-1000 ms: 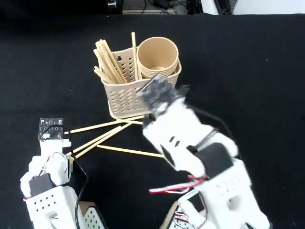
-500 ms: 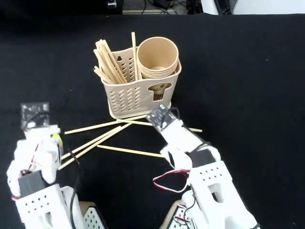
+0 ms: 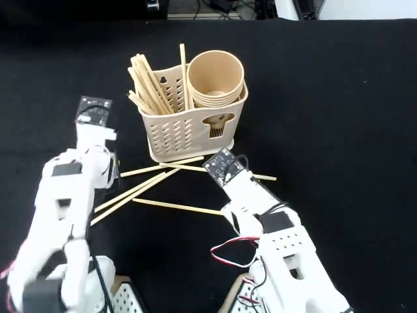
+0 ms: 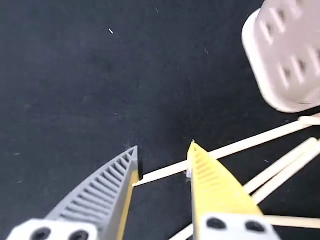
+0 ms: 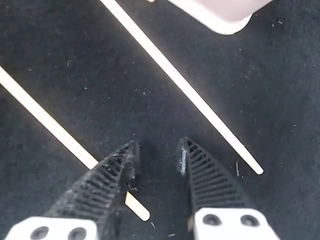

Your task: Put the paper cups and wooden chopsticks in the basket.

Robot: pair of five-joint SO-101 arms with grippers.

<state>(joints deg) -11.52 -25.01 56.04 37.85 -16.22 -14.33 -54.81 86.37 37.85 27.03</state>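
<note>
Since before, my left gripper (image 4: 163,150) has swung forward, spread open astride one chopstick (image 4: 240,146). My right gripper (image 5: 157,150) sits parted and empty near the basket (image 3: 176,134).

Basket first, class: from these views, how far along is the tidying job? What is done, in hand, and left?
Done: the paper cups sit stacked in the basket, a bundle of chopsticks upright beside them. In hand: nothing gripped; the left gripper is open astride the end of one loose chopstick, the right gripper open above the table. Left: the loose chopsticks lying before the basket.
</note>
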